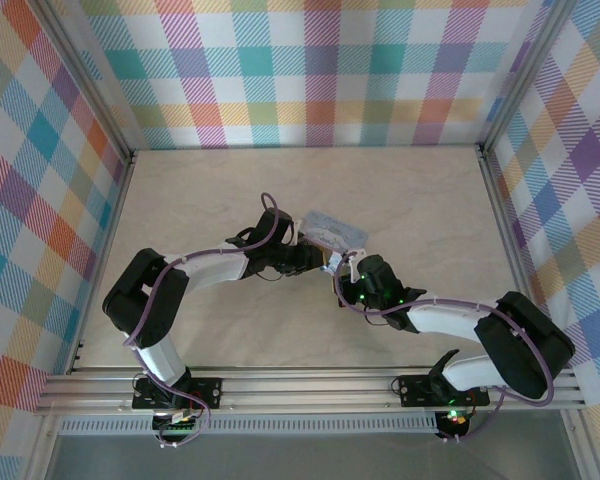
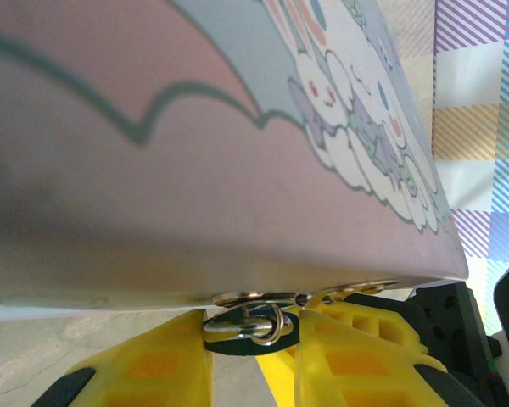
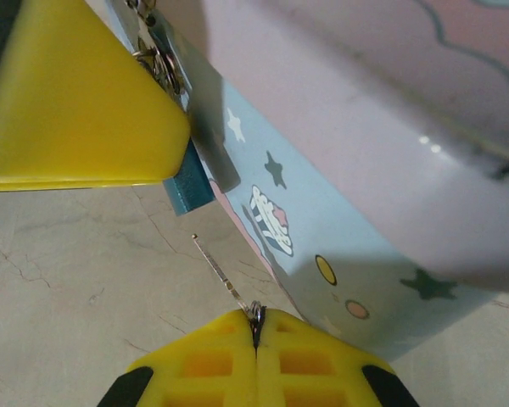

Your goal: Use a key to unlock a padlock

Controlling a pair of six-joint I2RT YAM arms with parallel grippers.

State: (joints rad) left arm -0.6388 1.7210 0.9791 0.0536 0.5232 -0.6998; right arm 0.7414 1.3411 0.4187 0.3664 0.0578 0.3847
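— What crowds the left side?
— The cartoon-printed tin [image 1: 332, 230] looms right over the left tool [image 2: 253, 335], which pinches the padlock [image 3: 187, 185] against the tin's wall.
— Which way does the padlock point?
— Its blue body is low and its silvery shackle end is high, so its long axis follows the wall.
— And to the right?
— The right tool [image 3: 256, 326] is clamped on the key [image 3: 216, 270]. The thin shaft aims at the padlock, with the tip just short of it, above the tabletop [image 3: 76, 280].

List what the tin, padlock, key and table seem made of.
Tin: likely thin sheet metal with a glossy printed coating; bright highlights show on its surface.
Padlock: blue body, probably painted metal, fairly matt; hard to be sure.
Key: thin bare silvery metal, judging by its glint.
Table: pale stone look with fine veins, low sheen; real stone or printed laminate, can't tell.
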